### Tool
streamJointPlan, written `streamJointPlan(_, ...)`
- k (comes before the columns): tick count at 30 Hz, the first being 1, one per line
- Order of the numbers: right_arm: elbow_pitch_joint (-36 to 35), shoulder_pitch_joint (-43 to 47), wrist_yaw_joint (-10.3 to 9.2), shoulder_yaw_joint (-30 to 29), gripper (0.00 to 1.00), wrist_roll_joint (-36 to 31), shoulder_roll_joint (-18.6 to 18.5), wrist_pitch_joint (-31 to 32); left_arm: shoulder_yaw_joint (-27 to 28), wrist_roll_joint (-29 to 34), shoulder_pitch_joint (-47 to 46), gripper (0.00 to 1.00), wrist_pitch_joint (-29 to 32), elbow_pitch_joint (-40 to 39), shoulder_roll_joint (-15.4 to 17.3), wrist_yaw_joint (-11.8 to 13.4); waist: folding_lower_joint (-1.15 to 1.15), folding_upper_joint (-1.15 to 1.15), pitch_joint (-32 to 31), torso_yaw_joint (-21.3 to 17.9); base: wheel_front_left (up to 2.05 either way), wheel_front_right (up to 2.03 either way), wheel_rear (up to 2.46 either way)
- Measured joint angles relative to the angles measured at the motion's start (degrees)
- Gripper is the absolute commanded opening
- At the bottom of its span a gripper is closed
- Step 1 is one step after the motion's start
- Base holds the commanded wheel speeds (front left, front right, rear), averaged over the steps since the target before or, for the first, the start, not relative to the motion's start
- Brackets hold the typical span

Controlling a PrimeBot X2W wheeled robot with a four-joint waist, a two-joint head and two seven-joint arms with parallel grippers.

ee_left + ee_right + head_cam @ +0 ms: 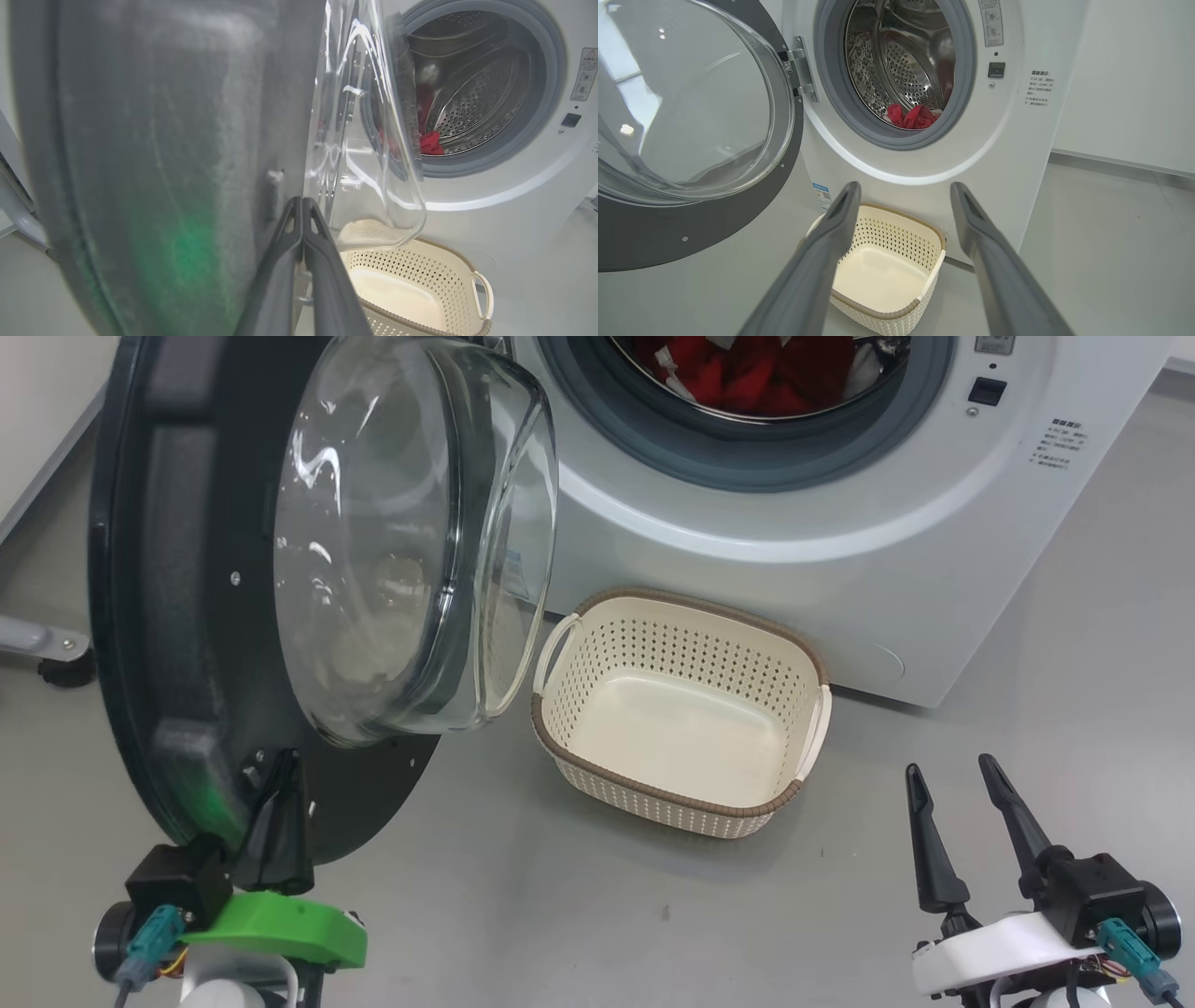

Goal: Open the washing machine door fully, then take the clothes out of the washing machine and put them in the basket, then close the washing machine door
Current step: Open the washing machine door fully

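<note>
The washing machine (794, 551) is a big white box across the top of the head view. Its round hole faces down the frame. The washing machine door (177, 616) is swung out to the left side of the frame. It stands on its edge, and its glass bowl bulges to the right, toward the basket (672, 649). The right wrist view shows the metal hinge (801, 70) that joins the door to the machine, and a small blue label (823, 195) lower down.

The basket sits on the grey floor (560, 915), just in front of the machine and under the hole. Its long side runs from left to right in the frame, with a handle at each end.

The clothes (747, 373) are red and white and lie inside the drum. The left wrist view shows the drum's shiny wall with little holes (472, 102).

The left gripper (291, 761) is at the lower left with its fingers pressed together on nothing, tips at the door's black part. The right gripper (950, 767), at the lower right, has its fingers spread wide and holds nothing.
</note>
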Motion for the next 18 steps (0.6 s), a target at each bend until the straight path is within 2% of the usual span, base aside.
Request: streamJointPlan(18,-1.3,-2.0,0.59,-1.3,1.00,-1.2,0.0,0.0,10.6,-3.2,-5.1,0.00,-1.2,3.6,0.4,1.3,0.00,0.00,4.9,-0.9,0.00,0.00,0.00)
